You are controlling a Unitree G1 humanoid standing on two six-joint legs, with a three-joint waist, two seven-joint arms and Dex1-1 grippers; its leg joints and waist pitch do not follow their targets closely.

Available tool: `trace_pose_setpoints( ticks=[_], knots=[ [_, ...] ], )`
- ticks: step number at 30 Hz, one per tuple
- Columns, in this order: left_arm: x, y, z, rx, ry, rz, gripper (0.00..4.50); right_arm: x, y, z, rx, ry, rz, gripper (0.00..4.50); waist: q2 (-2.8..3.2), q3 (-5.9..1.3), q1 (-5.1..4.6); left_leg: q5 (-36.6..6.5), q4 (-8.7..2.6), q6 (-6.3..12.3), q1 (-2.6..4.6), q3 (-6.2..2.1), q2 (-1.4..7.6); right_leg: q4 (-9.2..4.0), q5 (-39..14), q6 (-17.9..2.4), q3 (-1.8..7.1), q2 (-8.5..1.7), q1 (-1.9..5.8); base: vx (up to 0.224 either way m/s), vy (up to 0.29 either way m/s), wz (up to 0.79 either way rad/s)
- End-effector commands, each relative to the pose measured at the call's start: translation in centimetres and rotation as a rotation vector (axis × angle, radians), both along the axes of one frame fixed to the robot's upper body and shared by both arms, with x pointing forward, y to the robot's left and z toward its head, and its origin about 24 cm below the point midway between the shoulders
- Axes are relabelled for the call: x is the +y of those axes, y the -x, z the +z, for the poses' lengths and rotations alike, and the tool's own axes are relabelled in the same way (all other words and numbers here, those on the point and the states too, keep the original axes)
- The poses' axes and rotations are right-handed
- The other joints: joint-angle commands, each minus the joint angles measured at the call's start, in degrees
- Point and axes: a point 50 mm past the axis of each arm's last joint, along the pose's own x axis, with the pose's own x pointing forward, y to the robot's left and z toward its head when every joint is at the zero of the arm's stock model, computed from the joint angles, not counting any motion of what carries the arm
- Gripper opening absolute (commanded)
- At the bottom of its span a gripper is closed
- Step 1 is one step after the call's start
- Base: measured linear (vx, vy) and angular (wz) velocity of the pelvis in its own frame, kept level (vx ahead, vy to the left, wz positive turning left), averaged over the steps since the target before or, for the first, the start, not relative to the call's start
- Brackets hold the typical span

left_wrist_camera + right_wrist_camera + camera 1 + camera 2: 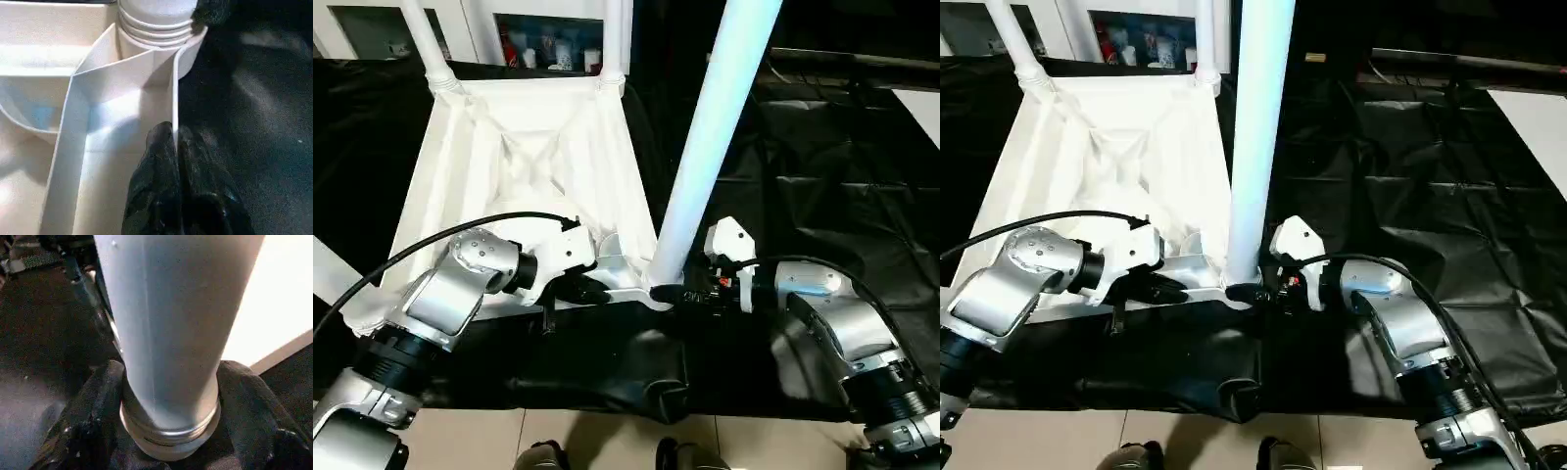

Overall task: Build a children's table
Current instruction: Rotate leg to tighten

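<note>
The children's table top (529,157) lies upside down on black cloth, ribbed underside up. Two white legs (429,44) (615,39) stand in its far corner sockets. A third leg (710,147) stands upright in the near right corner socket (156,29). My left gripper (597,291) is shut on the thin side wall of the top (174,98), just short of that socket. From the right, my right gripper (671,292) reaches the base of the third leg (166,333), and its black fingers (98,396) press against both sides of the leg, just above its ringed end.
Black cloth (822,166) covers the floor around the table top, bunched in folds at the near edge (636,372). A white cabinet with glass doors (548,39) stands behind. A white surface (922,110) shows at the far right. Tiled floor runs along the near edge.
</note>
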Motion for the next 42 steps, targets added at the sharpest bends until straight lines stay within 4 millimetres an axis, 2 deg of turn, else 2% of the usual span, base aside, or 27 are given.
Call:
trace_pose_setpoints(
  ticks=[1,3,4,5,6,7,8,9,10,11,13,14,17,20,22,23,25,29,31,33,34,36,38,39,40,42],
  knots=[
    [-0.3,0.0,-2.0,0.046,-0.051,0.067,0.0,0.0,-0.5,-0.8,0.006,0.022,-0.095,2.58,-0.05,-3.58,-0.13,-8.0,-3.1,3.41,0.66,-0.24,1.1,-3.11,-7.1,-15.0,1.96,-3.05,3.18,0.0,0.0,0.0],
    [-0.6,-0.7,-2.0,0.025,-0.036,0.122,0.0,0.2,-0.9,-1.3,0.011,0.015,-0.174,2.58,-0.06,-3.24,-0.14,-12.1,-3.41,1.4,0.84,-0.5,0.95,-4.12,-16.3,-12.6,1.86,-3.21,2.9,0.0,0.0,0.0],
    [-0.9,-1.1,-2.0,0.007,-0.029,0.16,0.0,0.5,-1.1,-1.6,0.012,0.008,-0.23,2.57,-0.14,-3.24,-0.25,-12.9,-3.51,1.04,0.92,-0.56,1.02,-4.3,-18.3,-11.8,1.89,-3.25,2.81,-0.051,-0.003,0.0],
    [-1.3,-1.7,-2.0,-0.007,-0.017,0.206,0.0,0.9,-1.4,-2.0,0.016,-0.006,-0.307,2.57,-0.21,-2.96,-0.4,-14.1,-3.66,0.42,0.88,-0.63,0.98,-4.71,-21.8,-10.6,1.92,-3.27,2.52,-0.053,-0.002,-0.01],
    [-1.6,-1.9,-2.1,-0.013,-0.009,0.232,0.0,1.1,-1.6,-2.3,0.018,-0.013,-0.362,2.57,-0.32,-3.01,-0.39,-15.0,-3.71,-0.29,0.9,-0.83,0.82,-5.04,-25.1,-9.1,1.81,-3.33,2.55,-0.053,-0.002,-0.01],
    [-1.8,-2.1,-2.1,-0.015,-0.004,0.248,0.0,1.2,-1.7,-2.4,0.02,-0.018,-0.402,2.57,-0.32,-3.03,-0.51,-15.0,-3.8,-0.48,0.79,-0.93,0.83,-5.06,-26.1,-8.5,1.84,-3.4,2.55,-0.052,-0.001,-0.03],
    [-2.7,-2.7,-2.2,-0.017,0.015,0.297,0.0,1.4,-2.3,-3.1,0.05,-0.044,-0.563,2.57,-0.35,-2.94,-0.57,-15.8,-3.93,-0.49,0.78,-1.11,0.82,-5.37,-28.2,-7.4,1.75,-3.47,2.38,0.0,0.0,0.0],
    [-3.2,-3.0,-2.2,-0.02,0.024,0.326,0.0,1.5,-2.5,-3.6,0.071,-0.049,-0.66,2.57,-0.25,-2.76,-0.73,-16.7,-3.88,-0.79,0.98,-0.97,0.59,-5.81,-30.7,-6.4,1.8,-3.34,1.78,0.0,0.0,0.0],
    [-3.5,-3.3,-2.2,-0.027,0.029,0.346,0.0,1.6,-2.7,-3.9,0.078,-0.047,-0.706,2.57,-0.24,-2.85,-0.7,-17.3,-3.89,-1.23,1.15,-1.17,0.62,-5.89,-32.2,-6.0,1.69,-3.47,1.79,0.0,0.0,0.0],
    [-4.1,-3.6,-2.2,-0.033,0.039,0.377,0.0,1.8,-3.0,-4.2,0.072,-0.044,-0.765,2.57,-0.19,-2.92,-0.82,-17.0,-4.11,-1.42,0.83,-1.47,0.57,-5.87,-32.8,-5.0,1.48,-3.52,2.1,0.0,0.0,0.0],
    [-4.6,-3.9,-2.2,-0.037,0.041,0.395,0.0,2.0,-3.2,-4.4,0.063,-0.039,-0.813,2.57,-0.2,-2.96,-0.81,-17.8,-4.15,-1.35,0.97,-1.51,0.55,-6.02,-32.0,-4.2,1.44,-3.35,1.81,0.0,0.0,0.0],
    [-5.0,-4.2,-2.2,-0.049,0.04,0.414,0.0,2.4,-3.5,-4.5,0.068,-0.053,-0.852,2.56,-0.19,-2.95,-0.85,-18.2,-4.11,-1.01,1.05,-1.36,0.56,-6.1,-30.8,-4.4,1.53,-3.32,1.61,0.0,0.0,0.0],
    [-6.0,-4.8,-2.4,-0.077,0.023,0.436,0.0,3.6,-4.4,-4.4,0.064,-0.059,-0.927,2.56,-0.04,-3.02,-0.98,-18.4,-4.32,-0.87,0.87,-1.38,0.53,-5.95,-28.1,-5.1,1.45,-3.22,1.64,0.0,0.0,0.0],
    [-6.2,-4.8,-2.4,-0.081,0.018,0.431,0.0,4.2,-4.7,-4.2,0.056,-0.069,-0.914,2.56,-0.04,-3.05,-0.96,-18.6,-4.35,-0.76,0.81,-1.38,0.51,-5.72,-25.9,-5.6,1.42,-3.18,1.87,0.0,0.0,0.0],
    [-6.1,-4.7,-2.4,-0.094,0.007,0.398,0.0,4.9,-4.6,-4.1,0.066,-0.044,-0.831,2.56,-0.16,-3.08,-0.81,-18.1,-4.36,-0.04,0.75,-1.25,0.59,-5.52,-23.3,-6.4,1.56,-3.13,1.97,0.0,0.0,0.0],
    [-6.1,-4.6,-2.4,-0.096,0.005,0.391,0.0,5.0,-4.6,-4.1,0.071,-0.038,-0.812,2.91,-0.27,-3.06,-0.81,-17.6,-4.38,0.22,0.54,-1.24,0.57,-5.35,-22.3,-6.7,1.58,-3.1,2.18,0.0,0.0,0.0],
    [-5.9,-4.5,-2.5,-0.104,0.0,0.378,0.0,5.0,-4.5,-4.0,0.061,-0.03,-0.792,3.26,-0.19,-3.07,-0.78,-17.1,-4.35,0.29,0.62,-1.13,0.67,-5.3,-21.2,-7.5,1.62,-3.1,2.12,0.0,0.0,0.0],
    [-4.7,-4.0,-2.7,-0.099,-0.016,0.325,0.0,3.9,-4.9,-2.6,-0.007,-0.076,-0.739,3.51,-0.25,-3.23,-0.78,-15.6,-4.3,0.74,0.45,-1.02,0.8,-4.98,-18.5,-8.6,1.65,-3.13,2.47,0.0,0.0,0.0],
    [-4.2,-3.8,-2.8,-0.088,-0.016,0.307,0.0,3.4,-5.0,-2.0,-0.034,-0.089,-0.702,3.73,-0.14,-3.23,-0.77,-15.4,-4.18,1.13,0.57,-0.86,0.83,-5.04,-18.3,-9.1,1.73,-3.18,2.29,0.0,0.0,0.0],
    [-3.7,-3.1,-2.7,-0.068,-0.001,0.241,0.0,2.4,-5.0,-1.0,-0.075,-0.084,-0.63,3.84,-0.05,-3.65,-0.62,-11.5,-3.97,1.71,0.34,-0.77,0.83,-4.36,-12.4,-10.6,1.71,-3.12,2.86,0.0,0.0,0.0],
    [-3.6,-2.8,-2.6,-0.067,0.007,0.21,0.0,2.1,-4.9,-0.7,-0.091,-0.081,-0.609,3.97,-0.02,-3.59,-0.68,-10.8,-3.93,2.0,0.3,-0.67,0.81,-4.29,-10.9,-11.1,1.73,-3.06,2.83,0.0,0.0,0.0],
    [-3.2,-2.2,-2.4,-0.03,0.031,0.17,0.0,1.1,-4.7,0.1,-0.112,-0.078,-0.528,4.08,0.0,-3.75,-0.5,-8.2,-3.69,2.81,0.27,-0.51,0.88,-3.65,-5.6,-12.7,1.76,-2.91,3.23,0.0,0.0,0.0],
    [-2.5,-1.3,-2.4,0.007,0.042,0.097,0.0,0.3,-3.8,0.8,-0.11,-0.069,-0.38,4.08,0.25,-3.82,-0.28,-5.6,-3.46,4.69,0.52,-0.35,1.11,-2.88,1.5,-14.9,1.71,-2.66,3.39,0.0,0.0,0.0],
    [-2.0,-0.8,-2.3,0.015,0.038,0.048,0.0,0.1,-3.1,1.1,-0.106,-0.049,-0.275,4.08,0.35,-3.74,-0.21,-5.0,-3.39,5.42,0.6,-0.23,1.15,-2.76,3.4,-15.7,1.67,-2.52,3.3,0.0,0.0,0.0],
    [-2.0,-0.8,-2.3,0.015,0.037,0.039,0.0,0.0,-3.0,1.1,-0.106,-0.045,-0.259,4.08,0.3,-3.83,-0.18,-4.9,-3.33,5.8,0.63,-0.24,1.08,-2.63,4.0,-16.0,1.61,-2.51,3.46,0.0,0.0,0.0],
    [-1.6,-0.3,-2.2,0.018,0.042,-0.007,0.0,-0.3,-2.2,0.9,-0.089,-0.008,-0.169,4.08,0.44,-3.66,-0.1,-5.3,-3.4,6.02,0.72,-0.19,1.19,-2.77,3.1,-16.4,1.6,-2.69,3.28,0.0,0.0,0.0]
  ],
)
